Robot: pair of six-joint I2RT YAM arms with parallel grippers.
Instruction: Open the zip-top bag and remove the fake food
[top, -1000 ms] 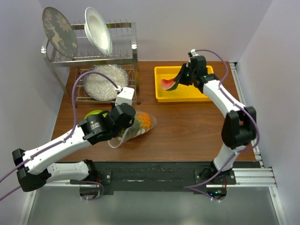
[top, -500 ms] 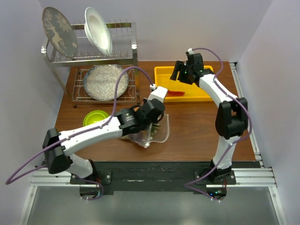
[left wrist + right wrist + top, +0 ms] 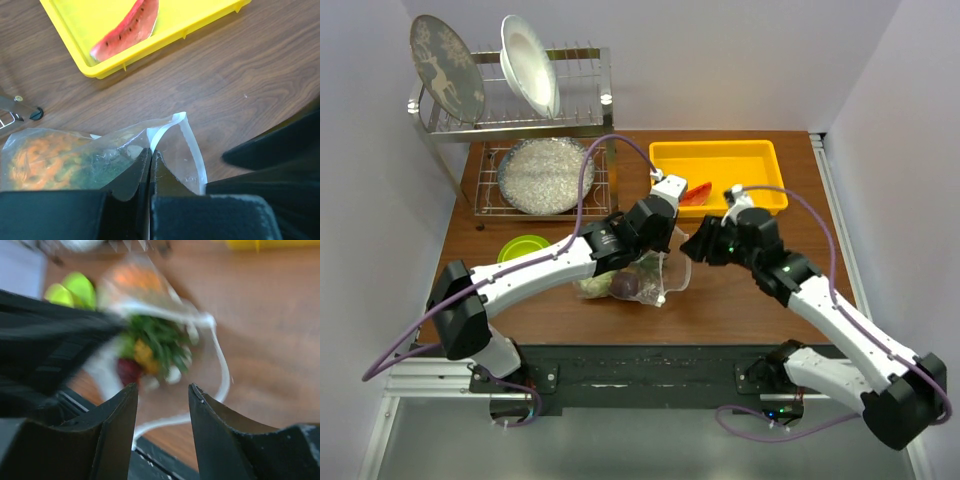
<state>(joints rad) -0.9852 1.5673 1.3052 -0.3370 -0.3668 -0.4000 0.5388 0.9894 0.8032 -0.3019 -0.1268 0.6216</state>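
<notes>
Left claw (image 3: 150, 154) pinched tight on upper edge of zip-top bag (image 3: 186, 150). Bag at centre of surface (image 3: 720, 302), mouth open. Pineapple (image 3: 35, 156) and dark ball (image 3: 623, 285) inside bag. Right claw (image 3: 162, 387) at bag's 3 o'clock, fingers moderately parted, gripping nothing. Watermelon slice (image 3: 127, 27) in yellow tray (image 3: 720, 155), at bag's 1 o'clock.

The zip-top bag (image 3: 672, 278) lies at the middle of the table (image 3: 740, 295), with fake food (image 3: 625, 285) inside it; the tray (image 3: 745, 168) sits at the bag's one o'clock, a watermelon slice (image 3: 697, 193) in its near-left corner; the bowl (image 3: 525, 247) lies at nine o'clock; the dish rack (image 3: 535, 130) stands at eleven, behind the bowl.
</notes>
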